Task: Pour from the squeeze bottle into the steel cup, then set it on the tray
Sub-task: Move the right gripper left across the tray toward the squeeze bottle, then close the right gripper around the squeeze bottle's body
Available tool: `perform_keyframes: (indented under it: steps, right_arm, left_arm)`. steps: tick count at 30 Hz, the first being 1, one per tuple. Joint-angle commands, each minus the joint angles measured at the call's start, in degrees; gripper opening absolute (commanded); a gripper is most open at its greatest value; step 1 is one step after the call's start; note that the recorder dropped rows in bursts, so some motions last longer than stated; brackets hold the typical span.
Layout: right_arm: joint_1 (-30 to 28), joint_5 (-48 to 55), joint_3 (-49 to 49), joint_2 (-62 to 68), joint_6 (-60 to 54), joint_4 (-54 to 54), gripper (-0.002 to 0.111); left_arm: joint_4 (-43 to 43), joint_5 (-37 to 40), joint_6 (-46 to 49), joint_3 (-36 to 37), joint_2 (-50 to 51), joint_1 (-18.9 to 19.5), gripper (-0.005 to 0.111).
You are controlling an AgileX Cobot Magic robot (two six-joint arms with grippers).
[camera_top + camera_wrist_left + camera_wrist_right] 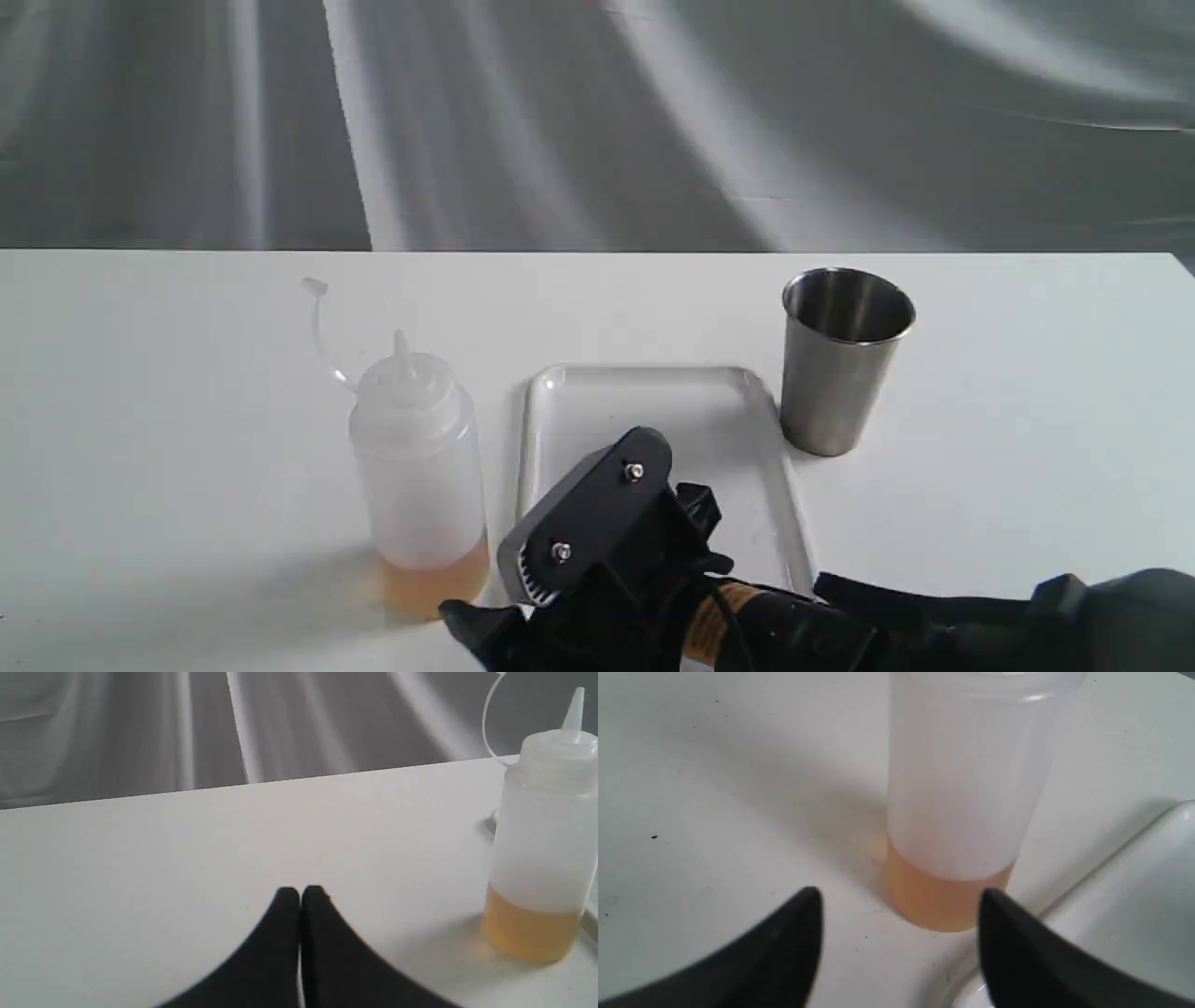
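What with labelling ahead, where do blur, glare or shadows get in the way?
Exterior view: evenly lit, steel cup sharp with mild sheen, tray rim glinting faintly. Left wrist view: left gripper blurred, squeeze bottle fairly clear, soft shadow at its base. Right wrist view: soft throughout, right gripper blurred, bottle's shadow diffuse.

The squeeze bottle (pixel 417 457) is translucent white with amber liquid (pixel 441 581). The steel cup (pixel 840 373) is brushed grey; the tray (pixel 644 411) white.

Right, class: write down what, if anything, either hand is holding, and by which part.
Nothing is held. The right hand is open and not touching the squeeze bottle standing before it; the left hand is shut on nothing.
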Motion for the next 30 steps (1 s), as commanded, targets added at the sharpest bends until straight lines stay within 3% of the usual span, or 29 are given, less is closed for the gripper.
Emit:
perform_keyframes:
  steps: [1,3,5,14,30]
  right_arm:
    - [0.3,-0.3,0.1,-0.2,0.3,0.3,0.087]
    - [0.3,-0.1,0.1,-0.2,0.3,0.3,0.100]
    - [0.3,-0.1,0.1,-0.2,0.3,0.3,0.102]
    - [0.1,-0.5,-0.8,1.5,0.2,0.8,0.102]
    - [-3.6,3.1,-16.4,10.8,0.4,-2.3,0.102]
  left_arm:
    - [0.0,-0.4,-0.1,0.3,-0.1,-0.3,0.000]
    - [0.0,-0.4,-0.1,0.3,-0.1,-0.3,0.000]
    - [0.0,-0.4,-0.3,0.3,-0.1,-0.3,0.000]
    - [0.0,-0.4,-0.3,0.3,-0.1,-0.3,0.000]
    - [0.0,-0.4,-0.3,0.3,-0.1,-0.3,0.000]
